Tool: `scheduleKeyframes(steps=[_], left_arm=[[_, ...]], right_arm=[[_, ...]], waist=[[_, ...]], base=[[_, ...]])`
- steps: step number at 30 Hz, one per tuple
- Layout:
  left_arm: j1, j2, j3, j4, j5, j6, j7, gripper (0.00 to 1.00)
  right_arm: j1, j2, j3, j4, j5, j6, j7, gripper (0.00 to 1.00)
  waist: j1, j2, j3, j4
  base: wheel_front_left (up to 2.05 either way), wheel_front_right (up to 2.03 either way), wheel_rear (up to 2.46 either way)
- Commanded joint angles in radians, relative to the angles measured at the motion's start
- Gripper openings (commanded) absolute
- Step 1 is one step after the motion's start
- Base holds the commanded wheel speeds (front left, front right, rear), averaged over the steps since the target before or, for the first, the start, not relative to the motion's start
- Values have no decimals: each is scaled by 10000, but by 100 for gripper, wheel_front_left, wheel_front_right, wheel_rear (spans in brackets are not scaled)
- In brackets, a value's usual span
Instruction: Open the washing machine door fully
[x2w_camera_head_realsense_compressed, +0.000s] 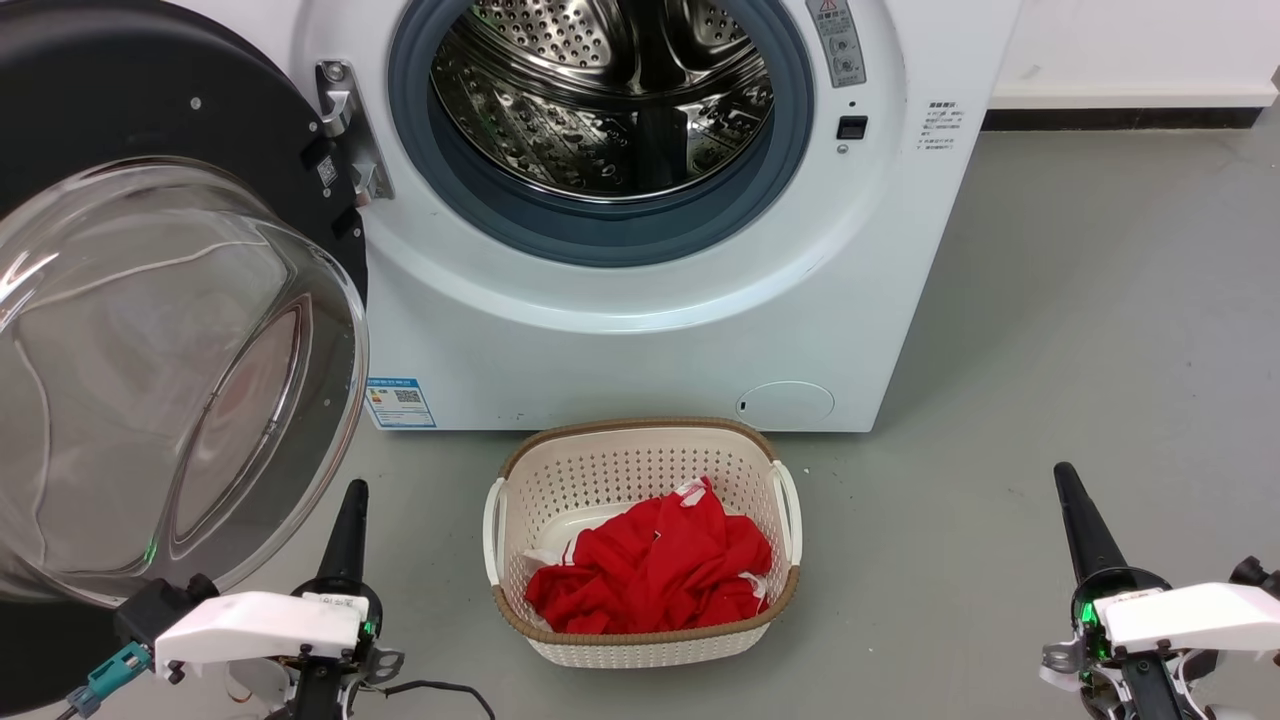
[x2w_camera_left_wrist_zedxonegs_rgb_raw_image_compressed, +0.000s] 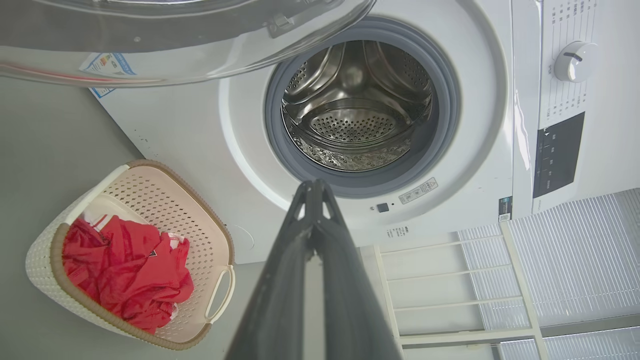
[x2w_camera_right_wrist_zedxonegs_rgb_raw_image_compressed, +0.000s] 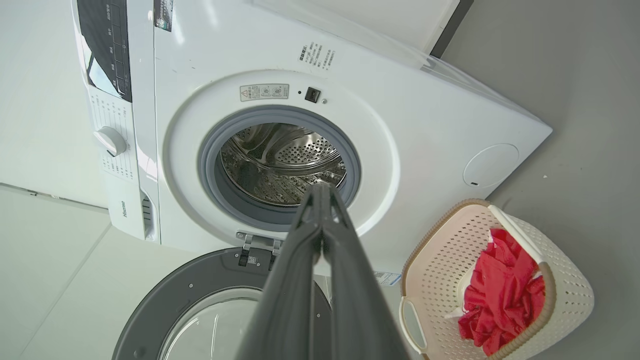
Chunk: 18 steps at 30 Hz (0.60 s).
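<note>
Washing machine door (x2w_camera_head_realsense_compressed: 170, 330) swung wide open, hanging on its hinge at the left of the washing machine (x2w_camera_head_realsense_compressed: 620, 340), black rim and clear glass bowl turned out into the room. Round opening of the washing machine uncovered, steel drum (x2w_camera_head_realsense_compressed: 600, 90) behind a blue-grey rubber ring (x2w_camera_head_realsense_compressed: 600, 235). Directly in front of the washing machine, on the floor (x2w_camera_head_realsense_compressed: 1080, 330), a pale basket (x2w_camera_head_realsense_compressed: 640, 432) with red cloth (x2w_camera_head_realsense_compressed: 660, 565) inside. Left gripper (x2w_camera_head_realsense_compressed: 355, 487) low in front of the washing machine, just beside the door's glass, jaws clenched tip to tip. Right gripper (x2w_camera_head_realsense_compressed: 1063, 472) before the washing machine's right corner, well apart from the door, jaws likewise clenched.
</note>
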Motion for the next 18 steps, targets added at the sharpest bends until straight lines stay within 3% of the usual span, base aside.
scheduleKeyframes(steps=[1, 18], left_arm=[[-156, 12, 53, -26, -212, -86, 51, 0], [-142, 12, 183, 37, -1921, -201, 463, 0]], right_arm=[[-240, -51, -27, -9, 222, -1, 57, 0], [-348, -18, -162, 206, 1842, -2, 439, 0]], waist=[[0, 0, -5, -2], [0, 0, -103, -31]], base=[[0, 0, 0], [0, 0, 0]])
